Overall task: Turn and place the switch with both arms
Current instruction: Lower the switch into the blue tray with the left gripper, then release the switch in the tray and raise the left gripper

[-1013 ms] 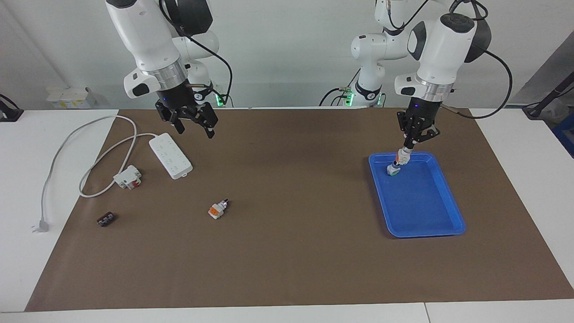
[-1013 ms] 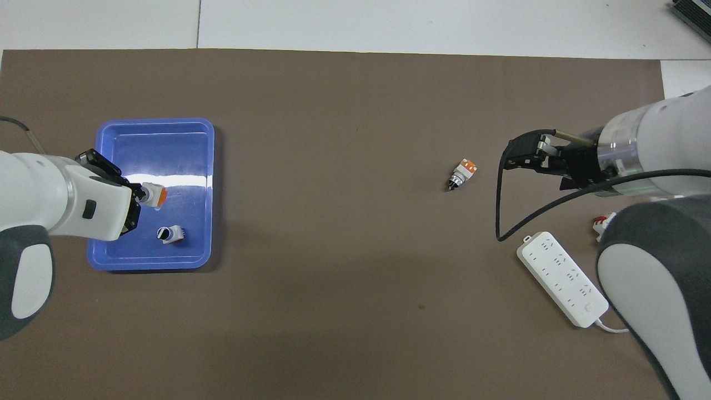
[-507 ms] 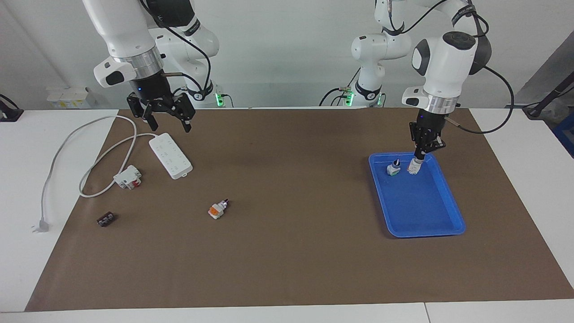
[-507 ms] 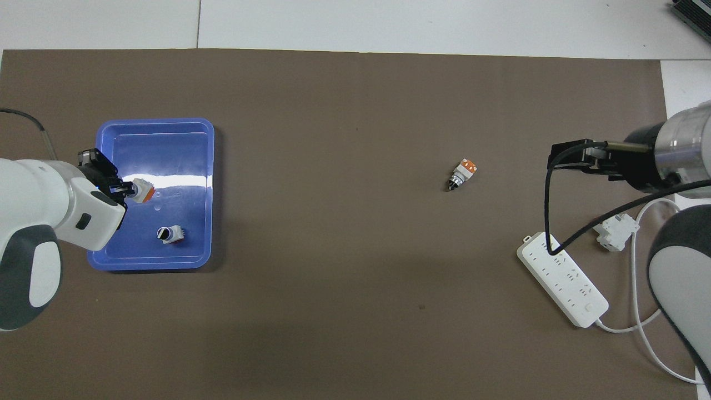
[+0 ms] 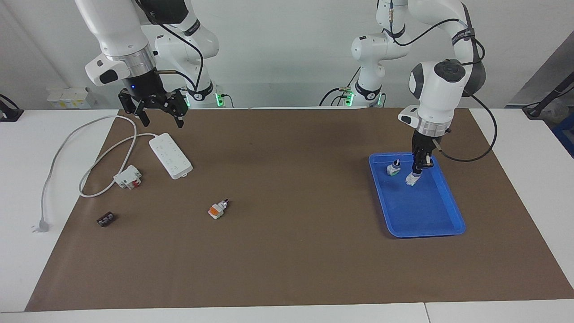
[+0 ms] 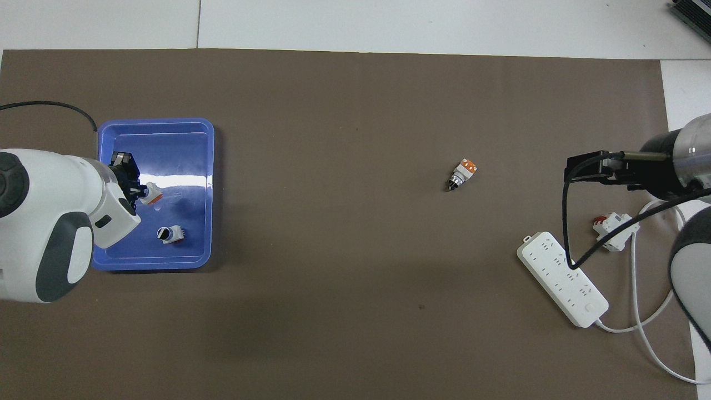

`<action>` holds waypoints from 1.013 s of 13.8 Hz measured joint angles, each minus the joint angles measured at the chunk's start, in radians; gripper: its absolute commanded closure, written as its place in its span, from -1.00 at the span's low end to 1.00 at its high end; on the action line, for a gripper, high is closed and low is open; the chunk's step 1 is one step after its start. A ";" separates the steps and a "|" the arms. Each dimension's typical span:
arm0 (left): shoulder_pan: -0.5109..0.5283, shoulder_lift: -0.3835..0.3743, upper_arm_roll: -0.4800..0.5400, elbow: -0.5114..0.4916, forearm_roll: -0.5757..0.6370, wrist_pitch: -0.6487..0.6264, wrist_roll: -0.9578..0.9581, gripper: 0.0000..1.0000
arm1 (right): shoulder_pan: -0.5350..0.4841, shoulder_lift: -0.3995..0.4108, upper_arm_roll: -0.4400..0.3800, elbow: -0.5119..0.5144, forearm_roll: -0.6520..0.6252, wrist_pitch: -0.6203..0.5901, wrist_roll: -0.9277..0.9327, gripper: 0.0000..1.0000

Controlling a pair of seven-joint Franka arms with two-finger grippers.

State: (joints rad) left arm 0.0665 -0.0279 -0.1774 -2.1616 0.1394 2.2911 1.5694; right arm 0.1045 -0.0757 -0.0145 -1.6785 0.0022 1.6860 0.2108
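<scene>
My left gripper point(image 5: 418, 169) point(image 6: 137, 192) is shut on the knob end of a switch point(image 5: 412, 178) point(image 6: 151, 195) with a white body and an orange section. It holds the switch above the blue tray point(image 5: 426, 211) point(image 6: 183, 144), body down, still clear of the tray's floor. Another switch of the same kind point(image 5: 218, 209) point(image 6: 462, 173) lies on its side on the brown mat, apart from both grippers. My right gripper point(image 5: 163, 117) point(image 6: 575, 168) hangs open and holds nothing, above the mat near the power strip.
A green-based switch point(image 5: 393, 168) point(image 6: 169, 234) stands in the tray beside the held one. Toward the right arm's end lie a white power strip point(image 5: 170, 155) point(image 6: 561, 280) with its cable, a white-and-red block point(image 5: 128, 176) point(image 6: 614, 231) and a small black part point(image 5: 106, 219).
My left gripper has lowered the switch toward the tray. The right gripper has drawn back toward its own end of the table, still open.
</scene>
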 measured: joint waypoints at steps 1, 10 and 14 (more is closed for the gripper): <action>0.000 0.010 -0.002 -0.005 0.000 0.000 0.020 1.00 | -0.004 -0.001 -0.007 0.011 -0.022 -0.022 -0.019 -1.00; -0.001 0.022 -0.006 -0.104 0.002 0.049 0.091 0.72 | -0.104 -0.003 -0.032 0.054 -0.037 -0.111 -0.091 -1.00; -0.001 0.011 -0.007 -0.106 0.002 0.044 0.074 -1.00 | -0.083 -0.003 -0.033 0.054 -0.037 -0.114 -0.091 -1.00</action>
State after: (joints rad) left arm 0.0657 -0.0173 -0.1845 -2.2681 0.1409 2.3349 1.6435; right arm 0.0218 -0.0787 -0.0472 -1.6246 -0.0350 1.5717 0.1198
